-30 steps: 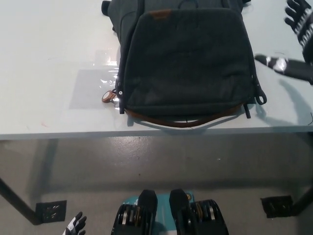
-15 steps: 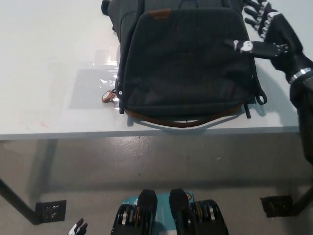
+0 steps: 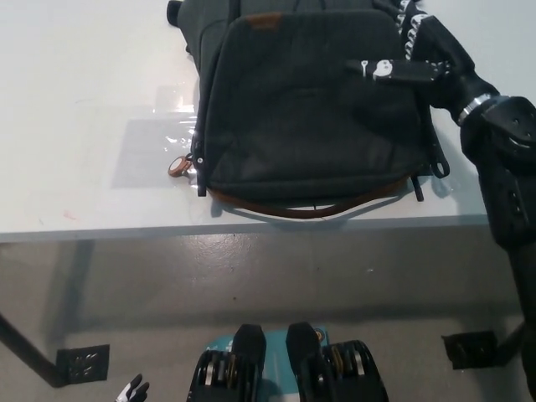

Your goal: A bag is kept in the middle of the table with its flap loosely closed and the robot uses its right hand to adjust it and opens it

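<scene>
Head view: dark bag [image 3: 310, 109] lies mid-table [image 3: 75, 126], flap down. Black right hand [image 3: 410, 50] hovers over the flap's upper right, fingers spread, holding nothing. White left hand [image 3: 132, 391] rests low; its state is unclear. Reaching stage; next likely calls for gripping the flap.

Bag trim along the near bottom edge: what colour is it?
Brown, against the dark grey bag; the trim shows in the head view.
</scene>
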### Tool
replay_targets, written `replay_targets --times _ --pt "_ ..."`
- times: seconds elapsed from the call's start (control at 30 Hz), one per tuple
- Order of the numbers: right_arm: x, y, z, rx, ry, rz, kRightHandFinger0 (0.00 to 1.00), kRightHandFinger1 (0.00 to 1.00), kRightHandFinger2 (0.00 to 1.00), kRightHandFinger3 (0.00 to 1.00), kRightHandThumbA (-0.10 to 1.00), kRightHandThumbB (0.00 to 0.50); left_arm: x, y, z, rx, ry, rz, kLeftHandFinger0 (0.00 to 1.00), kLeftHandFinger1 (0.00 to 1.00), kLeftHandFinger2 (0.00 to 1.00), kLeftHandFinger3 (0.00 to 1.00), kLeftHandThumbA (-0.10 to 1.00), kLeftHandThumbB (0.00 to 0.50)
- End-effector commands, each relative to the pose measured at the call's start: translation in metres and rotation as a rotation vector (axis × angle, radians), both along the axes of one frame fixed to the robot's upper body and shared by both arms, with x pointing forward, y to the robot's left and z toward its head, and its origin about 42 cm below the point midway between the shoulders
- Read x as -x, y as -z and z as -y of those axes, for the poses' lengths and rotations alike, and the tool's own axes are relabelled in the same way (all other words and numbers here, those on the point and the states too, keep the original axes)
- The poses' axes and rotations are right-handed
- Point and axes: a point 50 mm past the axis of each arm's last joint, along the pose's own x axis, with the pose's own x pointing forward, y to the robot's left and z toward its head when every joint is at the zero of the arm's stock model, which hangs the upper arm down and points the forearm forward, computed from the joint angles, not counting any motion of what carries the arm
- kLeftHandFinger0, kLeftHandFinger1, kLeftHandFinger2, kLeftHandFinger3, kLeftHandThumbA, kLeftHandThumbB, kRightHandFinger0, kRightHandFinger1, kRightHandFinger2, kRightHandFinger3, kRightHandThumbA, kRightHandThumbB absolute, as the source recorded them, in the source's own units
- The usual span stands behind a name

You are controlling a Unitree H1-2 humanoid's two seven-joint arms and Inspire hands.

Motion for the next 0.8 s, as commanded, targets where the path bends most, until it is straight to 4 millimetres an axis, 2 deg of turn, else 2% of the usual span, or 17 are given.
replay_targets --times 0.0,0.03,0.07,0.1,0.13,0.17,0.23,0.27,0.33,0.4,0.63,0.77 --pt "-0.013 -0.026 -0.031 0.039 0.015 0.013 0.46 0.51 0.56 0.71 0.38 0.250 0.001 -0.008 -0.005 -0.008 0.027 0.051 1.00 1.00 1.00 1.00 1.00 0.500" --pt "-0.014 -0.026 -0.032 0.076 0.077 0.028 0.13 0.27 0.38 0.40 0.25 0.288 0.001 -0.009 -0.005 -0.010 0.029 0.052 1.00 1.00 1.00 1.00 1.00 0.500" --pt "-0.017 -0.025 -0.035 0.123 0.177 0.044 0.01 0.18 0.41 0.28 -0.08 0.252 0.000 -0.010 -0.006 -0.009 0.028 0.056 1.00 1.00 1.00 1.00 1.00 0.500" --pt "-0.018 -0.024 -0.035 0.123 0.184 0.043 0.00 0.22 0.48 0.33 -0.10 0.236 -0.001 -0.010 -0.006 -0.009 0.029 0.056 1.00 1.00 1.00 1.00 1.00 0.500" --pt "-0.018 -0.022 -0.036 0.109 0.199 0.023 0.00 0.30 0.62 0.44 -0.10 0.192 0.000 -0.009 -0.007 -0.010 0.028 0.053 1.00 1.00 1.00 1.00 1.00 0.500" --pt "-0.018 -0.019 -0.035 0.101 0.220 0.018 0.00 0.36 0.72 0.68 -0.10 0.139 0.001 -0.009 -0.008 -0.009 0.029 0.051 1.00 1.00 1.00 1.00 1.00 0.500" --pt "-0.018 -0.015 -0.033 0.070 0.240 0.006 0.00 0.40 0.74 0.71 -0.10 0.095 0.002 -0.009 -0.008 -0.012 0.032 0.047 1.00 1.00 1.00 1.00 1.00 0.500" --pt "-0.018 -0.014 -0.032 0.060 0.245 0.005 0.00 0.40 0.72 0.70 -0.10 0.106 0.003 -0.009 -0.008 -0.016 0.034 0.046 1.00 1.00 1.00 1.00 1.00 0.500" --pt "-0.019 -0.013 -0.030 0.046 0.257 -0.002 0.00 0.44 0.77 0.76 -0.10 0.089 0.005 -0.009 -0.009 -0.015 0.033 0.045 1.00 1.00 1.00 1.00 1.00 0.500" --pt "-0.018 -0.013 -0.029 0.040 0.261 -0.006 0.00 0.46 0.79 0.77 -0.10 0.095 0.005 -0.009 -0.009 -0.015 0.033 0.043 1.00 1.00 1.00 1.00 1.00 0.500" --pt "-0.014 -0.017 -0.026 0.078 0.246 0.026 0.00 0.44 0.75 0.76 -0.10 0.102 0.005 -0.006 -0.008 -0.025 0.023 0.037 1.00 1.00 1.00 1.00 1.00 0.500" --pt "-0.005 -0.017 -0.023 0.051 0.233 0.037 0.00 0.47 0.77 0.76 -0.10 0.101 0.008 -0.006 -0.009 -0.020 0.030 0.032 1.00 1.00 1.00 1.00 1.00 0.500"
